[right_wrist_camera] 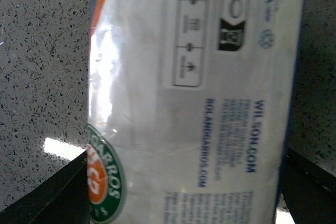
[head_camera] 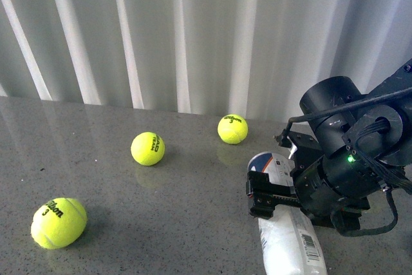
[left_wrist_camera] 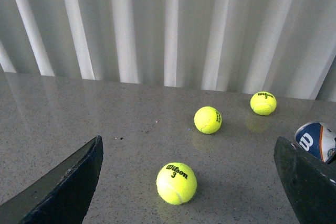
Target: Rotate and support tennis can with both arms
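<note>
While the can (head_camera: 286,239) lies on its side on the counter (head_camera: 161,223) at the robot's right, the right pincer (right_wrist_camera: 186,156) grips it from both sides. The left pincer (left_wrist_camera: 187,140) hangs wide open and empty, with three balls (head_camera: 147,148) scattered farther out.

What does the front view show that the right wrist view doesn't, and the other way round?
Only the front view: three tennis balls, the white ribbed backdrop, and the right arm reaching over the can. Only the right wrist view: the can's small print, a round green badge, and the right tool's fingers on either side of the can; whether they squeeze it is unclear. Both: the can lying on the grey speckled table.
</note>
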`<state>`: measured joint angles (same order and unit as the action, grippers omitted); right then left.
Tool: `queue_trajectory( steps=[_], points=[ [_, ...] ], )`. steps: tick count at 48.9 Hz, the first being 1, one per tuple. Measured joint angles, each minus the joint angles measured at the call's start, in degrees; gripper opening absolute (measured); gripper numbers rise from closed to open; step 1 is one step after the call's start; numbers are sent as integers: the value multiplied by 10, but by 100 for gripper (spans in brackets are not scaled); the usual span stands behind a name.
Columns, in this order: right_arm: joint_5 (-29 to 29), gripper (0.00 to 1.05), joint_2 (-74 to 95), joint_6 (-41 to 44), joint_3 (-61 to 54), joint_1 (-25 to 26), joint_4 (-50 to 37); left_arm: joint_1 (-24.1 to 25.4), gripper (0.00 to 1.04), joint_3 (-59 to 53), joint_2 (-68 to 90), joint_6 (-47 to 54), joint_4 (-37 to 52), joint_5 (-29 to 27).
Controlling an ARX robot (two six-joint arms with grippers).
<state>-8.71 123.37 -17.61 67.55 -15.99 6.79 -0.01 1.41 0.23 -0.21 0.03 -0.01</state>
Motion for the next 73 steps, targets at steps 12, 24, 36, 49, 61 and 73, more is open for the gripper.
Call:
queue_trajectory(
  steps=[12, 24, 36, 49, 61, 73],
  points=[
    [2, 80, -9, 29, -8, 4, -1, 0, 98, 0, 0, 0, 0, 0],
    [7, 54, -16, 42, -20, 5, -13, 0, 98, 0, 0, 0, 0, 0],
    [5, 32, -25, 55, -25, 3, -17, 0, 98, 0, 0, 0, 0, 0],
    [21, 19, -98, 183, -26, 5, 21, 0, 98, 0, 0, 0, 0, 0],
    [10, 12, -180, 385, -40, 17, 38, 0, 98, 0, 0, 0, 0, 0],
    [-69, 17, -237, 627, -82, 16, 77, 0, 98, 0, 0, 0, 0, 0]
  ],
)
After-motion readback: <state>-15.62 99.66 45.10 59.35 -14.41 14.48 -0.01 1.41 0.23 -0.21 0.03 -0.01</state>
